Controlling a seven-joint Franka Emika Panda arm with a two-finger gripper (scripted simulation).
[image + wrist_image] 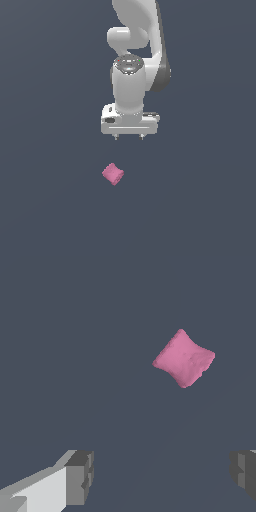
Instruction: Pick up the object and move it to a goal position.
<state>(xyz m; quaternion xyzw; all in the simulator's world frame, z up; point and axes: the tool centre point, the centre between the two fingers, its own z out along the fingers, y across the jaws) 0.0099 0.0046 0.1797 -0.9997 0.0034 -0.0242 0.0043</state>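
Pink matte cube-like lump is lying on the dark tabletop, apart from the white claw.
Its fingers are standing spread, empty; the lump is probably light, best pinched across opposite concave sides.

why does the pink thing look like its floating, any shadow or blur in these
Exterior view: flat, even lighting; the pink object casts no visible shadow on the plain grey ground, so it seems to float. Wrist view: the object is sharp, with only soft shading; the open gripper fingers are cropped at the frame edge.
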